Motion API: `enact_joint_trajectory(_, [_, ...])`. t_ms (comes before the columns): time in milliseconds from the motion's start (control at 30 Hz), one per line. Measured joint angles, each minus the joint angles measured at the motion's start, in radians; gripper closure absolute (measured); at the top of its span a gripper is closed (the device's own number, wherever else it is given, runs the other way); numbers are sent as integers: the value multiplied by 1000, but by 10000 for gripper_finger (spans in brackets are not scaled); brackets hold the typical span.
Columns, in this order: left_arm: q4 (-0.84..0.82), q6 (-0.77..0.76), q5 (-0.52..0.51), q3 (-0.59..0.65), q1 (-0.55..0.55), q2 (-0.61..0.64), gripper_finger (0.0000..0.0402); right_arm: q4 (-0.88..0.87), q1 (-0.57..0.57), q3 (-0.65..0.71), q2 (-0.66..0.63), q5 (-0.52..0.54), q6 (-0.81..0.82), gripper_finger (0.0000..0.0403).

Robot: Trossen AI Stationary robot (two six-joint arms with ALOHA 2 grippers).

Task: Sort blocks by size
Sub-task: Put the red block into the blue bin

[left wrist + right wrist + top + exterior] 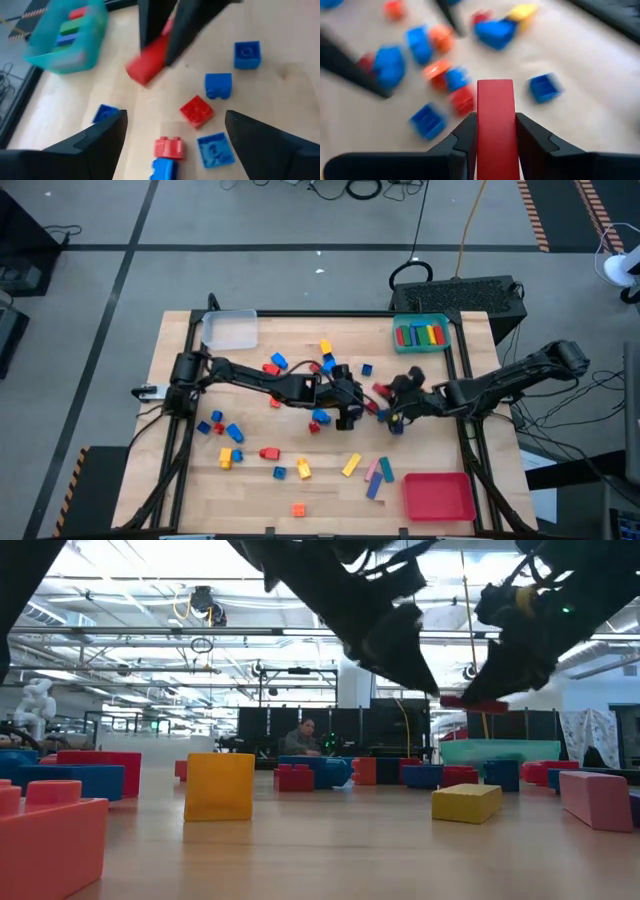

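No brand, label or writing can be read on any of the things on the table.

The right gripper (496, 131) is closed on a long red bar (495, 120), which is pinched between the two dark fingers and held clear of the table, near its middle. In the low view the same bar (474, 702) is seen side-on, level, well above the wood. The right arm is stretched in from the table's right edge, bent at the elbow, its wrist pointed toward the centre.

The left gripper (175, 132) is spread wide and holds nothing; its two fingers stand apart over a loose group of small blue and red blocks (197, 110). The left arm is reached across from the left edge, so that the two grippers are brought close together — the left gripper (352, 408) just beside the right gripper (390, 412).

Other blocks are scattered over the wooden table (180, 490): blue ones at the left, yellow, pink and orange ones toward the near edge. Long bars in several colours lie inside the teal tray (421, 333) at the far right. A clear tray (230, 330) stands at the far left corner and a red tray (438, 496) at the near right — both look empty.
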State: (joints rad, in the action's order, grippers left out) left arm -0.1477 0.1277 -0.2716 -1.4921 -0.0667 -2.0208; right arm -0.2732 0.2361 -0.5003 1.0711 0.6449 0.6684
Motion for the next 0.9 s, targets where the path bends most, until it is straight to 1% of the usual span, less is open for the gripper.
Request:
enact_joint_trajectory(67, [17, -28, 1, 13, 3, 12, 62, -91, -36, 1, -56, 59, 68, 313])
enact_joint_trajectory(133, [61, -42, 2, 49, -1, 23, 61, -163, -91, 1, -113, 92, 122, 312])
enact_joint_trajectory(200, [177, -44, 10, 85, -8, 23, 61, -242, -153, 1, -162, 128, 167, 312])
enact_joint_trajectory(300, [266, -44, 11, 136, -21, 23, 60, -308, -250, 1, -212, 167, 195, 311])
enact_joint_trajectory(400, [303, -45, 12, 173, -32, 22, 60, -299, -347, 0, -233, 173, 185, 311])
enact_joint_trajectory(533, [310, -46, 12, 185, -40, 23, 60, -289, -478, 0, -221, 175, 149, 311])
enact_joint_trajectory(700, [313, -46, 11, 185, -43, 23, 60, -286, -648, 1, -163, 175, 127, 310])
enact_joint_trajectory(900, [299, -45, 11, 185, -51, 23, 59, -198, -801, 1, -97, 164, 68, 310])
